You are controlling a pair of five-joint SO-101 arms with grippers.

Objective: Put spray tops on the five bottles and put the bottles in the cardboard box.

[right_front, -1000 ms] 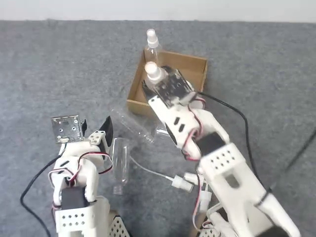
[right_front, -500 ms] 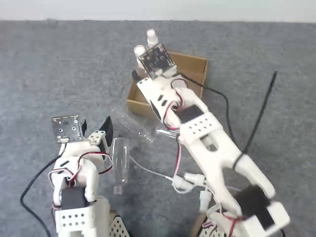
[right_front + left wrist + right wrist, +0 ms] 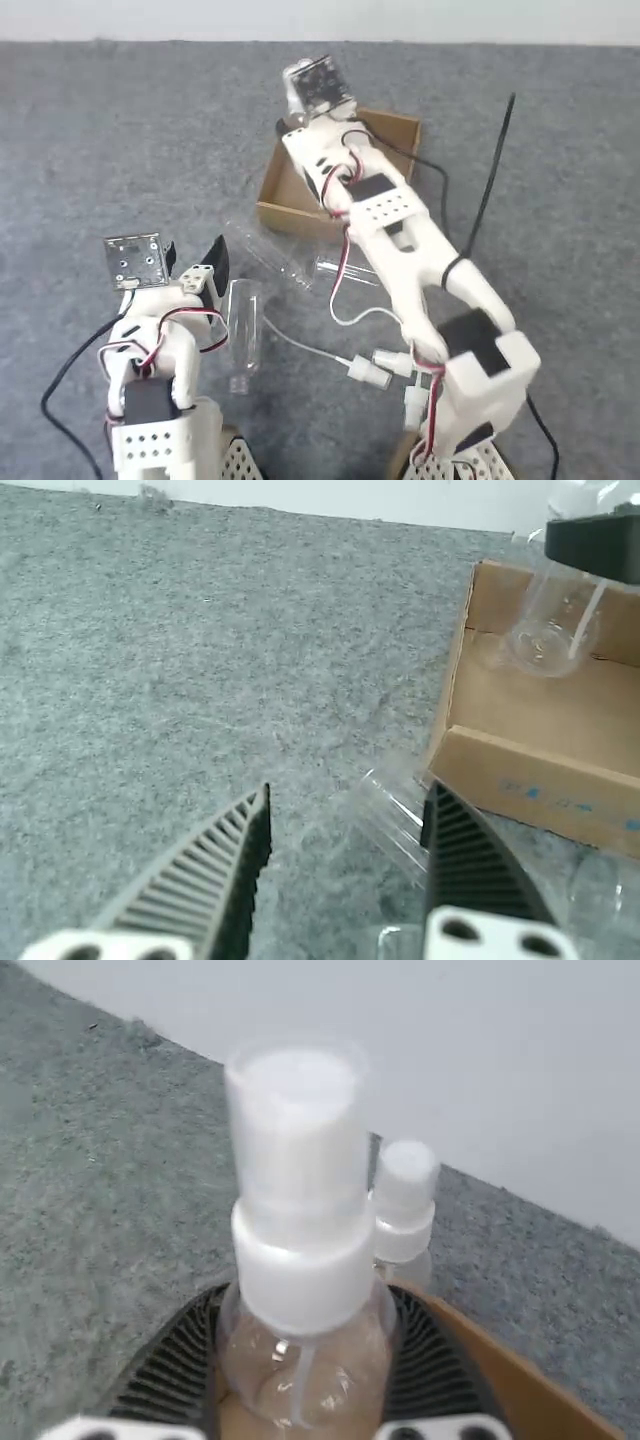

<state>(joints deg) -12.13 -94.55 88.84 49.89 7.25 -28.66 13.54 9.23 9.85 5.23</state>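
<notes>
The right pincer (image 3: pixel 300 1382) pinches a capped bottle (image 3: pixel 298 1250) upright, long axis vertical, over the far corner of the box (image 3: pixel 290 212). Judged from this, the way in is mostly from the side. The left pincer (image 3: pixel 345 845), spread, hovers over the carpet, to the left of the box and nearer.

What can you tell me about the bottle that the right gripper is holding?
The bottle is clear plastic, seemingly empty, with rounded shoulders. A white spray top under a translucent cap sits on its neck, and a thin dip tube runs down inside. The right gripper is shut on its body, with black ribbed fingers on both sides. It is held top up over the far part of the cardboard box, close to a second capped bottle.
</notes>
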